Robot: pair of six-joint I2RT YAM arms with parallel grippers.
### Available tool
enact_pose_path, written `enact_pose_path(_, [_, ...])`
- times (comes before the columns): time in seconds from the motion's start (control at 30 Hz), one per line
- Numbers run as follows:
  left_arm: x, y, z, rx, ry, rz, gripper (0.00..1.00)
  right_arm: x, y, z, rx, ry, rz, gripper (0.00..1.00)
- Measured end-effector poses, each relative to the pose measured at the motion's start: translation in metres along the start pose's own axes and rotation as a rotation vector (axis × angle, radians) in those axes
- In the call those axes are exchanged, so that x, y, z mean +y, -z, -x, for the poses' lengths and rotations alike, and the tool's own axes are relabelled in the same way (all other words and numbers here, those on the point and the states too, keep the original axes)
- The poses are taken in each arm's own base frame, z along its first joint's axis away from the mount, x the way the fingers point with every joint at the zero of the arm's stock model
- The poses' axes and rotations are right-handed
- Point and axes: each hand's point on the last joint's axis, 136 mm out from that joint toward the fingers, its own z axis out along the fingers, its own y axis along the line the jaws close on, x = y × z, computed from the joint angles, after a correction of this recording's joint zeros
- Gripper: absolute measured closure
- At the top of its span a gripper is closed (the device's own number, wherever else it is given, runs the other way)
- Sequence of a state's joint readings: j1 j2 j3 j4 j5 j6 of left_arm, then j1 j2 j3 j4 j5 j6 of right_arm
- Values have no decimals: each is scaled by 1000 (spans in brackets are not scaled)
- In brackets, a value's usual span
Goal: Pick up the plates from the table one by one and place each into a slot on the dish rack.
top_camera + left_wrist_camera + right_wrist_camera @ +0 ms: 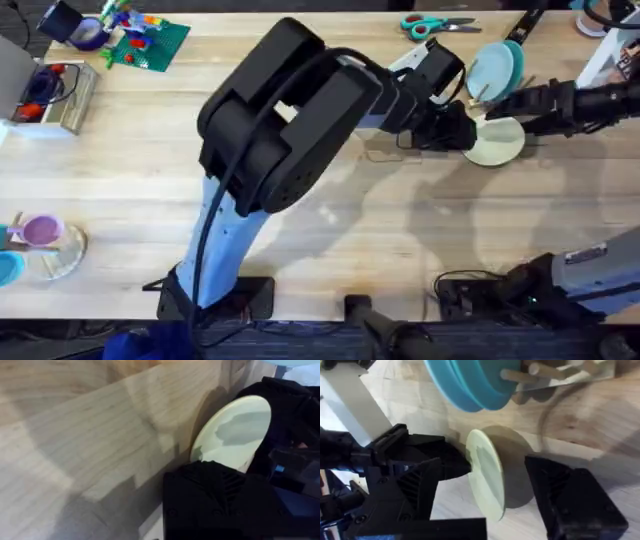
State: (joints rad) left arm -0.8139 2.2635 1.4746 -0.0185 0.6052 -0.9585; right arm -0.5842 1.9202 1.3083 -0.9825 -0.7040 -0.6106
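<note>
The pale cream plate (500, 142) is held tilted on its edge just above the table (330, 230), with my left gripper (455, 130) shut on its rim. In the left wrist view the cream plate (232, 430) rises behind my own black finger. My right gripper (498, 108) reaches in from the right. Its view shows the cream plate (487, 472) standing between its open fingers (570, 495), touching neither. Behind them the light blue plate (492, 70) stands upright in the dish rack (522, 80) among its pegs (540, 372), beside a darker teal plate (515, 52).
Teal-handled scissors (438, 24) lie at the back edge. A green baseplate with bricks (150, 42) and a metal box (55, 95) sit at the far left. A purple cup (40, 232) stands near the left front.
</note>
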Motion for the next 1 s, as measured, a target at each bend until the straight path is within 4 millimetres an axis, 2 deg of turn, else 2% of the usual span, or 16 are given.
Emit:
enact_pose_path(0.27, [0, 0, 0, 0, 0, 0, 961, -2, 2, 0, -5, -5, -3, 27])
enact_pose_path(0.57, [0, 0, 0, 0, 1, 0, 960, -2, 2, 0, -6, -5, -3, 151])
enact_pose_path(0.7, [0, 0, 0, 0, 1, 0, 960, -4, 2, -1, 0, -5, -11, 277])
enact_pose_path(0.8, [0, 0, 0, 0, 1, 0, 961, -7, 2, -3, 12, -5, -28, 469])
enact_pose_path(0.93, [0, 0, 0, 0, 1, 0, 960, -9, 2, -5, 20, -5, -41, 634])
enact_pose_path(1.0, [0, 0, 0, 0, 1, 0, 960, -10, 2, -5, 24, -4, -46, 757])
